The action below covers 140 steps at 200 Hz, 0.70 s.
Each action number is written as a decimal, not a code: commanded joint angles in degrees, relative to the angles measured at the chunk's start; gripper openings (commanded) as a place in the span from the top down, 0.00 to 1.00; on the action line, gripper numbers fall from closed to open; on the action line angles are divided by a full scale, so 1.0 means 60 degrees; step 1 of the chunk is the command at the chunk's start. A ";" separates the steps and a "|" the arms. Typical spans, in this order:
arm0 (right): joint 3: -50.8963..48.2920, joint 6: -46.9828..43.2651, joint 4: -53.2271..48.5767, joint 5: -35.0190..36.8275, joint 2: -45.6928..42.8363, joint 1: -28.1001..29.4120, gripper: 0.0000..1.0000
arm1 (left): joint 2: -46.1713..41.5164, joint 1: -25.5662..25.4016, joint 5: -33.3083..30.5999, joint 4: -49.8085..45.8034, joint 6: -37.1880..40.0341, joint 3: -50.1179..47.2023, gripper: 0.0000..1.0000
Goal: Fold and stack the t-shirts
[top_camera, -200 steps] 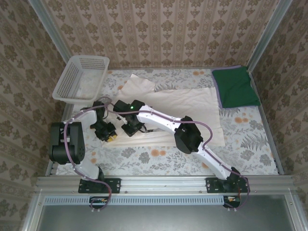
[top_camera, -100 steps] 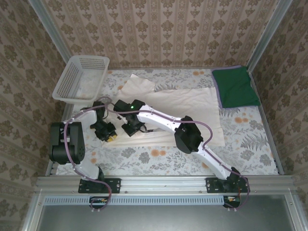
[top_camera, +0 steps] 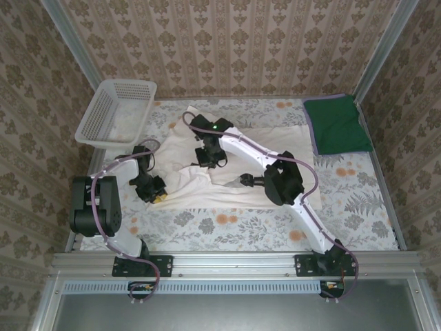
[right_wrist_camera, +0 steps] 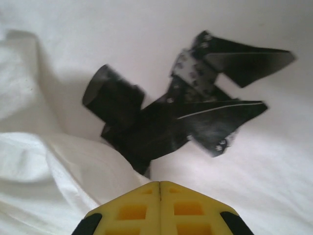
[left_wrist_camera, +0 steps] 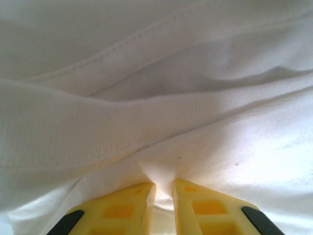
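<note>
A white plastic mesh basket (top_camera: 114, 110) blocks the upper left. The right arm (top_camera: 251, 148) slants across the bunched cream-white cloth t-shirt (top_camera: 282, 138) at centre. The bare floral table (top_camera: 358, 200) lies open at lower right and along the bottom.

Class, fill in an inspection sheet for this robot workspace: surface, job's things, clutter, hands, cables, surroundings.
Surface: table under a floral cover.
Job's things: cream shirt spread mid-table, its left part bunched, black print showing; green shirt folded at the far right corner.
Clutter: white mesh basket at the far left corner.
Hands: left hand pinches a cream shirt fold; right hand shut, seemingly on the same shirt.
Cables: purplish cable along each arm.
Surroundings: patterned walls, metal frame.
</note>
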 commanded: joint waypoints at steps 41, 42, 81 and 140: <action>-0.1676 0.1449 0.0815 -0.0169 -0.0689 -0.0524 0.99 | -0.0103 0.0043 -0.1330 0.0187 0.0115 -0.0630 0.83; -0.1719 0.1458 0.0825 -0.0170 -0.0701 -0.0532 0.98 | -0.0101 0.0041 -0.1338 0.0186 0.0111 -0.0636 0.83; -0.2960 0.2250 0.1168 -0.0148 -0.1122 -0.0818 0.85 | -0.0501 0.0024 -0.2173 -0.0169 0.0034 -0.0504 0.83; -0.5422 0.2686 0.2500 -0.0445 -0.3408 -0.1595 0.54 | -0.1366 0.0217 -0.2321 -0.0832 0.0305 0.0495 0.63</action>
